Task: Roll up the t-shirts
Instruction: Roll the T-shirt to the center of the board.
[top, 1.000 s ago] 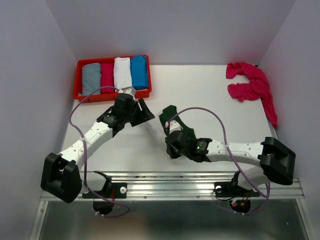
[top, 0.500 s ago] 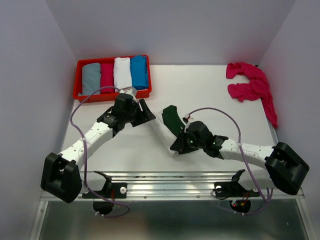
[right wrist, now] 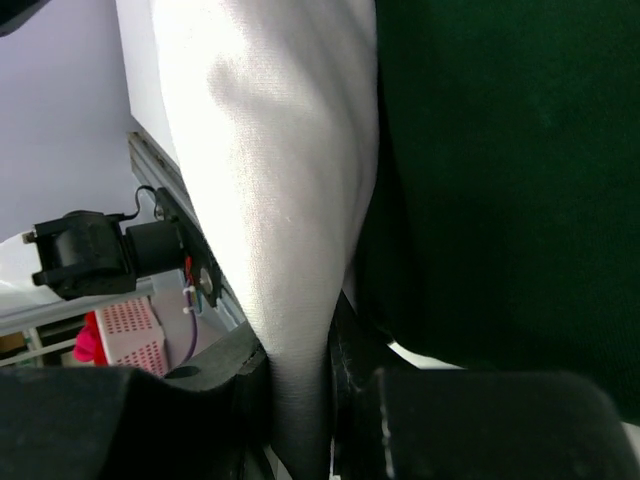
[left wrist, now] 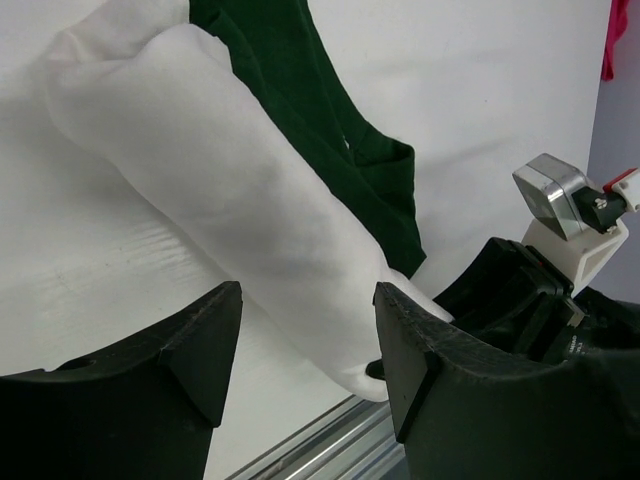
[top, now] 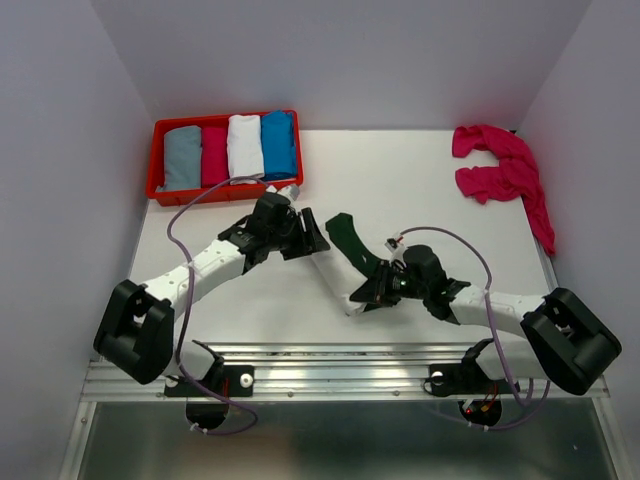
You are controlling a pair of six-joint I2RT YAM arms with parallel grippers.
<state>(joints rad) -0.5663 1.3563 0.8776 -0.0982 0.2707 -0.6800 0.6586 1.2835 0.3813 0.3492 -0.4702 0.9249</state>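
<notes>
Item in hand: cream-white t-shirt [top: 328, 272], wound into a thick, loose roll. It lies slantwise on the table [top: 420, 190], around the middle of the near edge, between my two arms.
Loose part: green sleeve [top: 352, 243], flat on the table just beside the roll on its far-right side and not yet wound in.
Left gripper [top: 305, 235]: jaws wide, above the far end of the roll with nothing pinched.
Right gripper [top: 368, 293]: narrow, clamped on the white cloth at the near end of the roll.
Waiting stock: pink t-shirts [top: 500, 165], a crumpled heap at the far right corner, well apart from both arms.
Finished stock: rolled shirts [top: 230, 145], four side by side in the red tray [top: 156, 160] at the far left corner.
Step, as I judge it: tightening and finishing this roll.
Doing it well: I would use the right pinch as the anchor and close the left jaws squarely across the roll's full thickness. Both ends should turn together so the roll does not cone. The sleeve wants tucking inside before the last turn.
Hard to make out: the right wrist view is filled with cloth, so I cannot tell how many layers the pinch has caught. I cannot tell whether the left fingers [left wrist: 200, 340] touch the roll. No chest print is visible. The number of shirts in the pink heap is unclear.
</notes>
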